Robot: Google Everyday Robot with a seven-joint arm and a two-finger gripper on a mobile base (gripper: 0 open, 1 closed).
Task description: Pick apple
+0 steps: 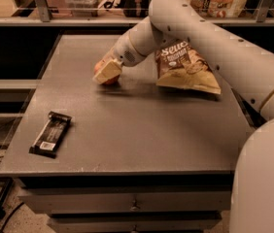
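One apple point(99, 65) sits at the back left of the desk point(142, 125), just left of the chip bag point(188, 67) and well apart from the dark snack bar point(50, 133) near the front. The gripper point(107, 72) is right at the apple and covers most of it; whether it is closed on it, cannot tell. Judged light, firm and smooth-skinned, so prone to roll or slip. Best hold: across the widest middle, clear of the stem.

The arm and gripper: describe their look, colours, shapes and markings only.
The arm is smooth, off-white, made of thick rounded tubes with small dark dots along its shell. The gripper, at the apple on the far side of the table, is a cream blocky wedge. No cables show.
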